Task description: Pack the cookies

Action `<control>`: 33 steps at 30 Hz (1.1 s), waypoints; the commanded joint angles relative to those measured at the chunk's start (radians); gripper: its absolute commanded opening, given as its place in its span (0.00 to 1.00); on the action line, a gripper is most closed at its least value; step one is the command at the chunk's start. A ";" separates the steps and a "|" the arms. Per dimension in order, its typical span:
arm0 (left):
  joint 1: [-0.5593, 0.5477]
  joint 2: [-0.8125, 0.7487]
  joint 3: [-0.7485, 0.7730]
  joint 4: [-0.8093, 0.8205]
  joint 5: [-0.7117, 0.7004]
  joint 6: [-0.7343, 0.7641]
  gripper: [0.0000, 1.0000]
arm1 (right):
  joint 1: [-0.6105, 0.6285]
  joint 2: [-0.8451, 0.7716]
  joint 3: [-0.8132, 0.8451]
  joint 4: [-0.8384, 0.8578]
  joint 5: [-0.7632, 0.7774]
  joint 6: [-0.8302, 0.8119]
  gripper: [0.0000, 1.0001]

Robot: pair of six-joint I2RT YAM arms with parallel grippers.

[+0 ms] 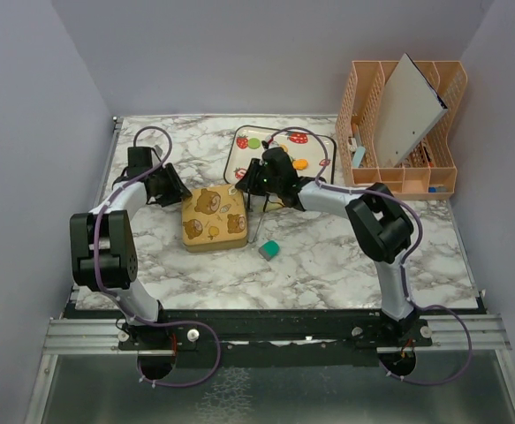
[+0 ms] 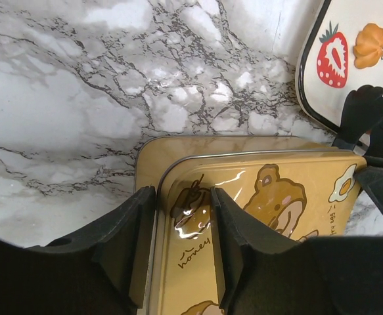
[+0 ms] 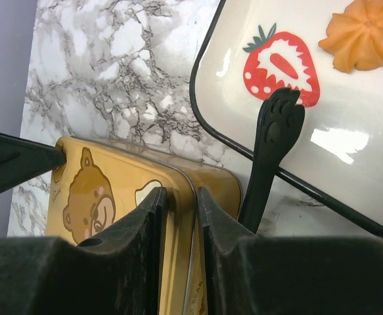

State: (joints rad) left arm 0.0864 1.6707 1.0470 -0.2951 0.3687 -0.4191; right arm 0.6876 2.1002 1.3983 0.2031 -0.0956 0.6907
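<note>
Grey-walled cell, marbled bench [image 1: 345, 256]. The right hand [image 3: 179, 197] was closed narrow on the right edge of the bear-printed tin lid [image 3: 92, 197], with a pad on either side of the rim. The left hand [image 2: 183, 197] sat astride the lid's opposite edge at a moderate gap; I could not tell whether its pads bore on the metal. Under the lid the tin [image 2: 145, 154] showed as an offset gold rim, so the lid looked unseated but not off. The tin's inside was hidden.

Just beyond the tin, the strawberry-print tray [image 3: 349, 190] carried the cookies [image 1: 300, 163]: an orange flower-shaped one [image 3: 365, 42] near the right hand, and a green one [image 1: 254, 143] toward the tray's far left corner.

Judged step: opening the tin — packing proper not begun. The next move calls for both hands to raise the lid level, clear the rim, and park it on the bench away from the tray — without dragging the tin along.
</note>
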 commanded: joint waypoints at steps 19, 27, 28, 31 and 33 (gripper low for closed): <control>-0.045 -0.026 0.016 -0.153 -0.179 0.112 0.45 | 0.052 0.012 -0.193 -0.150 0.016 0.005 0.19; -0.044 -0.083 0.000 -0.153 -0.214 0.121 0.49 | 0.086 -0.091 -0.236 -0.090 -0.007 0.020 0.22; -0.045 -0.092 -0.002 -0.153 -0.222 0.122 0.51 | 0.086 -0.117 -0.238 -0.090 0.005 0.014 0.23; -0.045 -0.129 -0.007 -0.152 -0.244 0.129 0.54 | 0.087 -0.185 -0.252 -0.094 0.057 0.005 0.30; -0.045 -0.156 -0.011 -0.151 -0.267 0.131 0.56 | 0.086 -0.238 -0.268 -0.097 0.106 -0.015 0.35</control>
State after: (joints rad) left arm 0.0452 1.5890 1.0481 -0.4282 0.1726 -0.3103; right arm 0.7662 1.9442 1.1713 0.2207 -0.0681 0.7246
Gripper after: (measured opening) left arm 0.545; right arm 0.312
